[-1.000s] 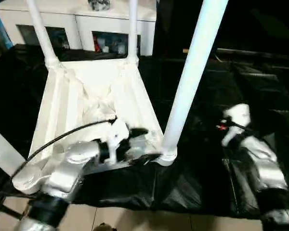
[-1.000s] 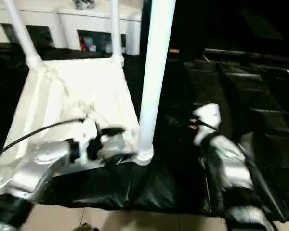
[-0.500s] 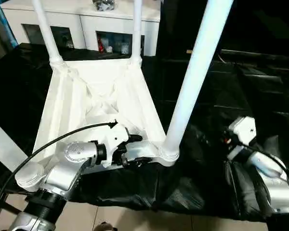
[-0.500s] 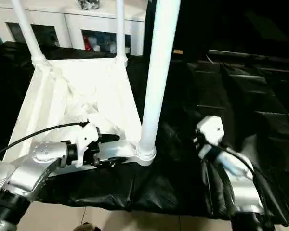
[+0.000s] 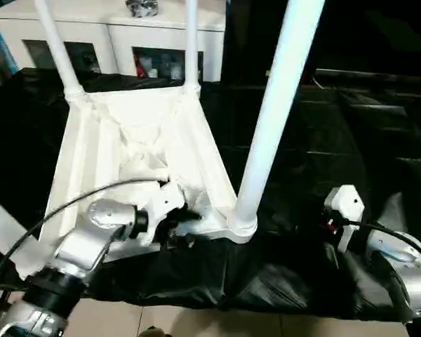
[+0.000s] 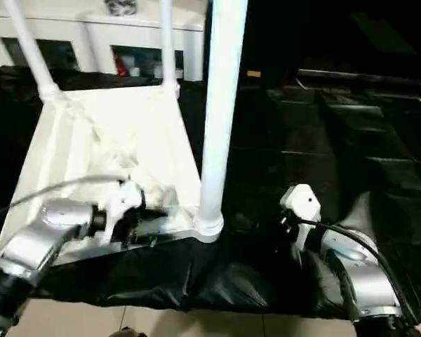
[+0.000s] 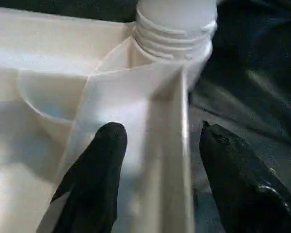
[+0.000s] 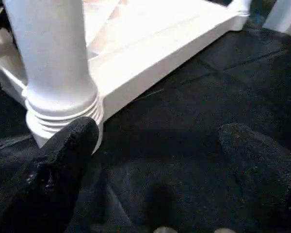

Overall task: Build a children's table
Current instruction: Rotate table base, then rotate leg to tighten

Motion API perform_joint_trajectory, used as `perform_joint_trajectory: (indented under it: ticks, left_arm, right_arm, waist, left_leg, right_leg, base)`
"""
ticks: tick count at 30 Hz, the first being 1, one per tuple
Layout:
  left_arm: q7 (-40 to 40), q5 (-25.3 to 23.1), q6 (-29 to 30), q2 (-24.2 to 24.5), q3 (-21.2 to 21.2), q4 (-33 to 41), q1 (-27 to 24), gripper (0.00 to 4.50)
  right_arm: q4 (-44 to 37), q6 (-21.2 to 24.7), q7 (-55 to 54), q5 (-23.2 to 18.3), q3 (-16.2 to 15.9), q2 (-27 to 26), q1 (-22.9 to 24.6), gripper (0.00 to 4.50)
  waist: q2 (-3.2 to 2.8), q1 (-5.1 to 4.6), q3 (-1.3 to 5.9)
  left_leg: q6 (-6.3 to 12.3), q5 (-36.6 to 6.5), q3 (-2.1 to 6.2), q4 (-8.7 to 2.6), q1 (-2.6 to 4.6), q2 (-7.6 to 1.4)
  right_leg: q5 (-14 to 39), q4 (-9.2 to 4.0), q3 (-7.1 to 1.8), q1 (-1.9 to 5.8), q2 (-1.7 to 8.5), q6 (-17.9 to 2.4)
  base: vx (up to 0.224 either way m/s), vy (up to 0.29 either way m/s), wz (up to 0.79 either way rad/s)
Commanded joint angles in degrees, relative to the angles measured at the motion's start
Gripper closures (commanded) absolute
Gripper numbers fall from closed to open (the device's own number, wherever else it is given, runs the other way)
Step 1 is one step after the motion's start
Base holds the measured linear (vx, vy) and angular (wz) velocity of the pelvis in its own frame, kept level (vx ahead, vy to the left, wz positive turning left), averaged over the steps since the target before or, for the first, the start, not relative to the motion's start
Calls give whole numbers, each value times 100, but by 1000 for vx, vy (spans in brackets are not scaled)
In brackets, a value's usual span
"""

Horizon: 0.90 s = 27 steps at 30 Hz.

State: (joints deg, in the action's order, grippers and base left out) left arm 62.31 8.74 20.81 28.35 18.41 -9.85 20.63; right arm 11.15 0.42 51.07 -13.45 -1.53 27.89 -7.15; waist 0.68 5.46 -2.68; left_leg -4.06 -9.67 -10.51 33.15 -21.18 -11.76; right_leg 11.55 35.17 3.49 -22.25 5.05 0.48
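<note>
Two left gripper [image 7: 157,145] fingers straddle the tabletop [image 5: 126,140] rim, unclamped; right gripper [image 8: 160,141] open. Pulling could topple legs [image 5: 274,119].

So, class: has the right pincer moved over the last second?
Yes. Judged against the nearest leg's socket, the right pincer has drawn back toward the robot, sitting lower in the head view.
</note>
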Motion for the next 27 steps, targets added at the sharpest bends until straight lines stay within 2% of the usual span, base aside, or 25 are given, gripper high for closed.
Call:
perform_joint_trajectory:
  ticks: [1,3,5,8,10,14,16,18,21,24,25,27]
  left_arm:
    - [41,103,205,12,-6,197,-32,205]
    - [-66,40,239,14,0,303,-109,237]
    - [-168,-25,225,-15,-8,270,-122,237]
    - [-321,-212,136,-45,26,90,-92,273]
    - [-333,-238,157,-41,37,73,-80,279]
    - [-356,-229,404,28,72,97,-29,317]
    - [-307,-227,488,62,99,117,-8,321]
    - [-191,-252,546,133,199,151,1,351]
    - [-138,-293,553,152,256,154,13,359]
    - [-57,-359,538,153,344,147,65,400]
    - [-39,-363,526,155,358,148,74,400]
    - [38,-367,508,161,414,151,106,407]
  right_arm:
    - [-117,49,27,48,-68,71,-147,0]
    - [-57,68,36,84,-85,59,-230,0]
    - [-49,84,56,95,-93,51,-260,0]
    - [-68,165,139,74,-139,32,-319,0]
    - [-64,184,170,56,-155,32,-336,0]
    - [-106,400,391,-133,-223,67,-368,0]
    - [-136,516,568,-232,-272,103,-380,0]
    - [-181,647,826,-287,-378,177,-380,0]
    - [-208,769,1012,-298,-488,226,-405,0]
    - [-111,769,1041,-190,-603,112,-569,0]
    - [-86,763,1030,-172,-621,85,-604,0]
    - [33,749,991,-99,-707,-30,-754,0]
  waist:
    - [36,22,308]
    - [33,25,301]
    - [40,24,299]
    - [42,37,302]
    - [42,45,300]
    - [30,54,302]
    - [25,55,304]
    - [3,59,301]
    - [17,57,301]
    - [31,53,307]
    - [19,49,301]
    - [47,46,311]
  left_leg:
    - [163,-1463,46,-404,64,-142]
    - [169,-1460,45,-409,62,-145]
    - [161,-1469,39,-401,63,-142]
    - [166,-1453,42,-401,62,-139]
    - [154,-1474,43,-405,64,-140]
    - [149,-1482,49,-406,67,-138]
    - [134,-1503,48,-405,69,-137]
    - [125,-1557,53,-409,72,-137]
    - [128,-1571,58,-413,70,-142]
    - [118,-1526,57,-411,71,-141]
    - [111,-1540,57,-414,74,-143]
    - [98,-1484,61,-416,65,-141]
  right_leg:
    - [1150,-430,-224,209,271,-1199]
    - [1256,-441,-225,207,279,-1174]
    - [1301,-450,-230,201,275,-1135]
    - [1328,-457,-229,206,273,-1079]
    - [1362,-460,-228,204,273,-1048]
    - [1367,-455,-226,203,274,-1069]
    - [1385,-460,-227,206,278,-1078]
    - [1420,-463,-224,206,281,-1083]
    - [1452,-469,-226,210,277,-1059]
    - [1410,-459,-223,207,282,-1098]
    - [1430,-460,-225,196,282,-1108]
    - [1432,-450,-220,209,291,-1115]
  base:
    - [0,0,0]
    - [0,0,0]
    - [0,0,0]
    - [0,0,0]
    - [0,0,0]
    - [0,0,0]
    - [0,0,0]
    - [0,0,0]
    - [0,0,0]
    - [0,0,0]
    - [0,0,0]
    - [0,0,0]
